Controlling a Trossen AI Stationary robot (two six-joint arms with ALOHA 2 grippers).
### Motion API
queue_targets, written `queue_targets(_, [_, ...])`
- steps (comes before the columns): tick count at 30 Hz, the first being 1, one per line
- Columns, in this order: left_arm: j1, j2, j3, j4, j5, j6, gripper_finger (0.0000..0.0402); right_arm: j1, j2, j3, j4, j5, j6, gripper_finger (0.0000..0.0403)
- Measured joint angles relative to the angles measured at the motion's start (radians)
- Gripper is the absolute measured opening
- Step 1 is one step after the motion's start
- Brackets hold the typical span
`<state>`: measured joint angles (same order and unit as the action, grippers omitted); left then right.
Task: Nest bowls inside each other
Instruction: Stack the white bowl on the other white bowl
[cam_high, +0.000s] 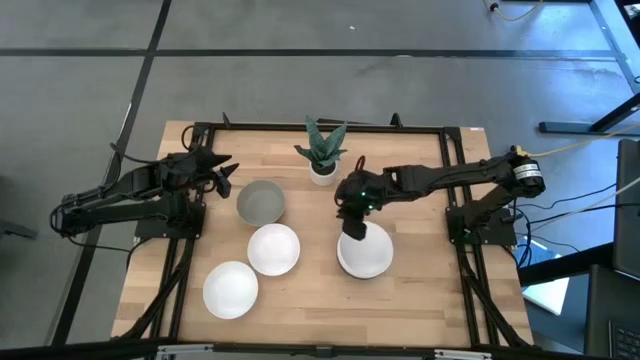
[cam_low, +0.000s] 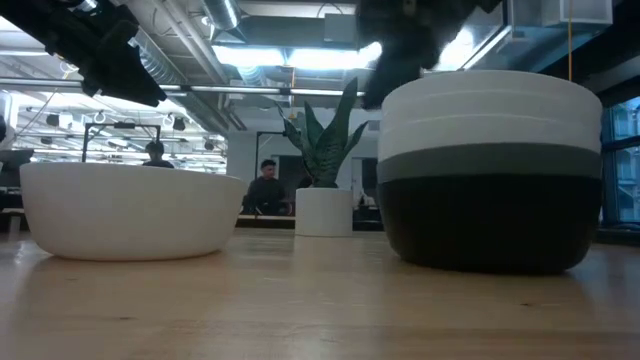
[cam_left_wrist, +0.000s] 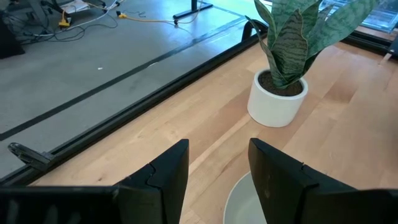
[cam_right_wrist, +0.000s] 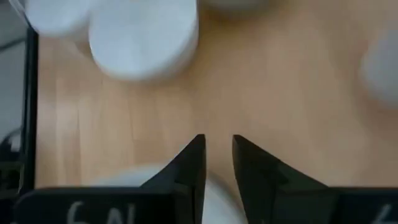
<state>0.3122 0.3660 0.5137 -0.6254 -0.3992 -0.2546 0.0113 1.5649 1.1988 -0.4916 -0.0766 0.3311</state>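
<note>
A stack of nested bowls stands right of centre; in the low view it shows black at the bottom, then grey, then white. My right gripper is at the stack's far left rim, slightly open and empty above the top white bowl. A grey bowl and two white bowls stand singly on the table. My left gripper is open and empty, just past the grey bowl's far left rim. My right gripper is above the top white bowl's rim on the stack's far left side. The rim is below the two fingers, with nothing between them. The fingers come from above, slanting down. The bowl sits level in the stack.
A small white pot with a green plant stands at the far middle, between the arms; it also shows in the left wrist view. A black frame runs round the table's far edge. People sit in the room behind.
</note>
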Motion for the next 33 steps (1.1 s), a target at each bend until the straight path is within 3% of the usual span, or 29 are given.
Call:
queue_targets(7, [0.0, 0.0, 0.0, 0.0, 0.0, 0.0, 0.0161, -0.003, -0.046, 0.0, 0.252, 0.109, -0.111, 0.0081])
queue_targets(16, [-0.001, 0.0, 0.0, -0.002, 0.0, -0.007, 0.0161, -0.017, -0.106, -0.046, 0.295, 0.153, -0.176, 0.0081])
queue_targets(23, [-0.001, 0.0, 0.0, -0.004, 0.0, -0.031, 0.0161, -0.039, -0.26, -0.221, 0.404, 0.182, -0.176, 0.0081])
queue_targets(33, [0.0, 0.0, 0.0, -0.002, -0.035, -0.02, 0.0161, -0.061, -0.607, -0.625, 0.709, 0.182, -0.134, 0.0081])
